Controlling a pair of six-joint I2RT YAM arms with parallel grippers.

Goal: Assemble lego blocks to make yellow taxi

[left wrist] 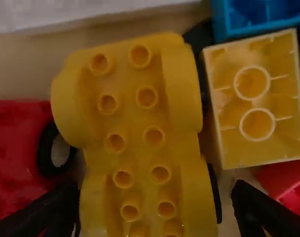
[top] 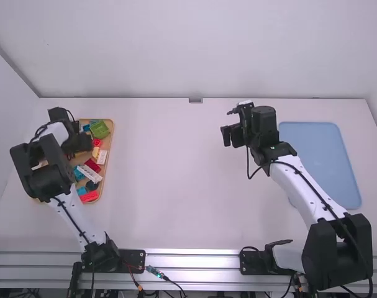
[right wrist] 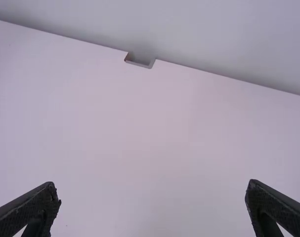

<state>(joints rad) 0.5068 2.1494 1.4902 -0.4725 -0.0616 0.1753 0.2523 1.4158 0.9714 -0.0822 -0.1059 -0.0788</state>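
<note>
In high view, your L gripper (top: 77, 143) is hovering over the tan tray (top: 110, 141); L wrist cam's showing its fingers standing apart, straddling a studded yellow pc (left wrist: 137, 113) (nothing gripped). Farther off, your R gripper (top: 231, 135) is hanging wide open, empty, above the table (top: 169, 186).

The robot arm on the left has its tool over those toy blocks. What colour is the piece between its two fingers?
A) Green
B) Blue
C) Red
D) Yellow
D: the left tool has its fingers apart, one on either side of a yellow piece with round studs.
</note>
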